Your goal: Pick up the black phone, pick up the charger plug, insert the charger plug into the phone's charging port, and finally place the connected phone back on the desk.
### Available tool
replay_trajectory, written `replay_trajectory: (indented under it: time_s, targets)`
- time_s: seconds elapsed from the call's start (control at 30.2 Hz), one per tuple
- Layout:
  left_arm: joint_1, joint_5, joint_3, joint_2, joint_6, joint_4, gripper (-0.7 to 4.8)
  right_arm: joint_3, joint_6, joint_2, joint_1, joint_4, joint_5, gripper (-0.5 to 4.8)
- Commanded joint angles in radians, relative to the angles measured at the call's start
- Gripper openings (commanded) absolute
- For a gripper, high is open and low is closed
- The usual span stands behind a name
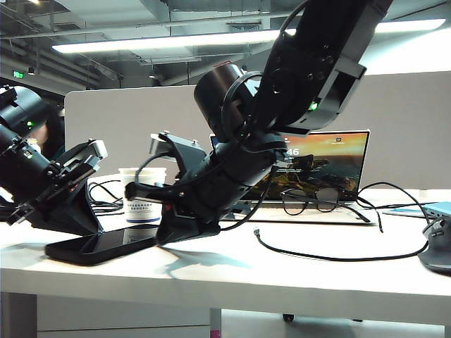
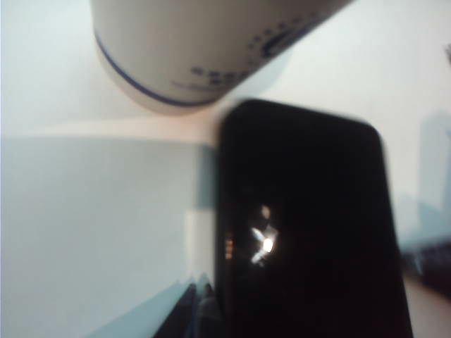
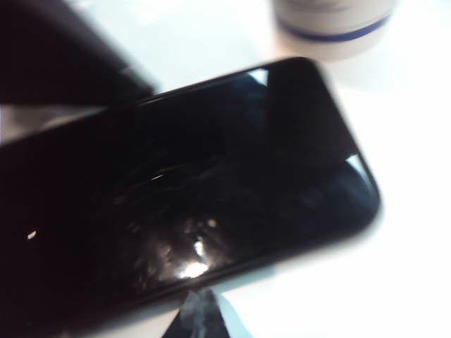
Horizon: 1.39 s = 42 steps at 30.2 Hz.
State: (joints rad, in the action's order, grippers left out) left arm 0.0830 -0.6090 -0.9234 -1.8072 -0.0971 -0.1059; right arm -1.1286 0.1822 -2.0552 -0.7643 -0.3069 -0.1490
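The black phone (image 1: 99,246) lies flat on the white desk (image 1: 282,274), in front of a paper cup (image 1: 143,193). My left gripper (image 1: 74,227) is nearly shut, its tip down at the phone's left part. In the left wrist view the nearly closed fingertips (image 2: 196,299) sit right beside the phone's (image 2: 310,225) long edge. My right gripper (image 1: 169,236) reaches across to the phone's right end, shut and empty. The right wrist view shows its tip (image 3: 199,304) against the edge of the phone (image 3: 197,204). The charger plug (image 1: 257,232) lies on the desk, ending a thin black cable (image 1: 338,258).
Behind the right arm stand an open laptop (image 1: 331,158) and a pair of glasses (image 1: 310,201). A mouse (image 1: 438,248) is at the far right. More black cables (image 1: 106,197) lie behind the cup (image 2: 190,49), which is close to the phone (image 3: 331,21).
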Motion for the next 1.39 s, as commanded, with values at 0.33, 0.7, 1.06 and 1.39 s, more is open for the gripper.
replay_trajectory:
  time_s: [0.33,0.7,1.06,1.39]
  targets:
    - [0.007,-0.084,0.014,-0.013,0.064,-0.070,-0.04,-0.046,0.002,-0.007,0.057,0.028,-0.007,-0.06]
    - [0.006,-0.084,0.001,-0.002,0.149,-0.067,3.12,-0.046,0.001,0.026,0.065,0.045,-0.006,-0.06]
    - [0.016,-0.130,-0.003,0.004,0.406,-0.085,3.10,-0.046,0.000,0.048,0.084,0.111,0.018,-0.06]
    - [0.109,-0.103,-0.003,0.004,0.451,-0.095,3.10,-0.046,-0.003,0.046,0.080,0.161,0.016,-0.06]
